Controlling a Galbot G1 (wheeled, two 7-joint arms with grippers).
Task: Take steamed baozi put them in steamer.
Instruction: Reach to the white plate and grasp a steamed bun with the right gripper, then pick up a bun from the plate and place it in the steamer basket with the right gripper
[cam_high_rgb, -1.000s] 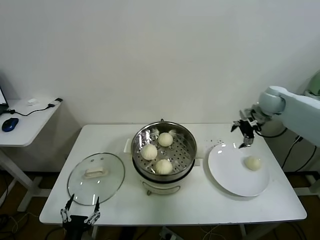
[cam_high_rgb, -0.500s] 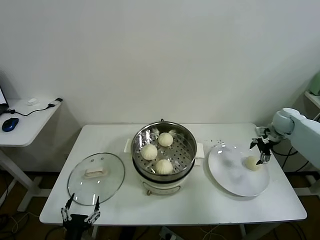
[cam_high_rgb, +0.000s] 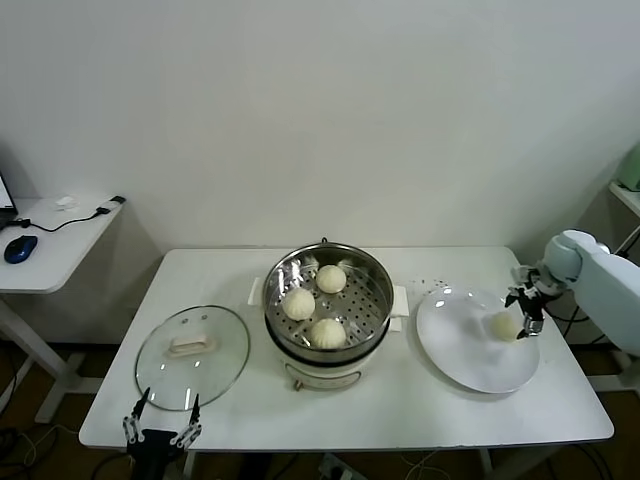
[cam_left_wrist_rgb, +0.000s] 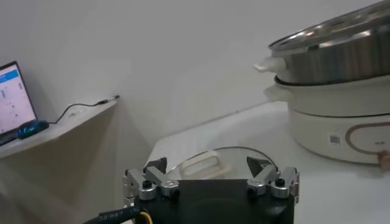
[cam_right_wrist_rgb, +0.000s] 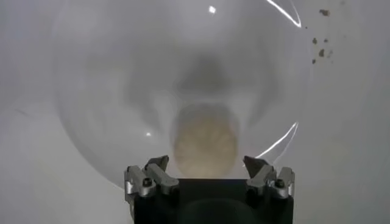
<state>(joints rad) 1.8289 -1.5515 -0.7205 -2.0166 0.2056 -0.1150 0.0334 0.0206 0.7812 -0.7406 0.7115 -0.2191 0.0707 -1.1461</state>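
Hovering over the last small round cream-white steamed bun (cam_high_rgb: 503, 325), my right gripper (cam_high_rgb: 528, 308) has its fingers spread wide and grips nothing; the bun lies between them in my right wrist view (cam_right_wrist_rgb: 205, 145), on the flat round white plate (cam_high_rgb: 465, 352) at the table's right side. Three more pale buns (cam_high_rgb: 298, 303) sit on the perforated tray inside the round shiny stainless-steel steamer (cam_high_rgb: 372, 268), which stands on its cream-white base at the middle of the white table (cam_high_rgb: 400, 405). Left of it lies the round glass lid (cam_high_rgb: 192, 355). My left gripper (cam_high_rgb: 159, 426) waits at the table's near edge, fingers open and empty.
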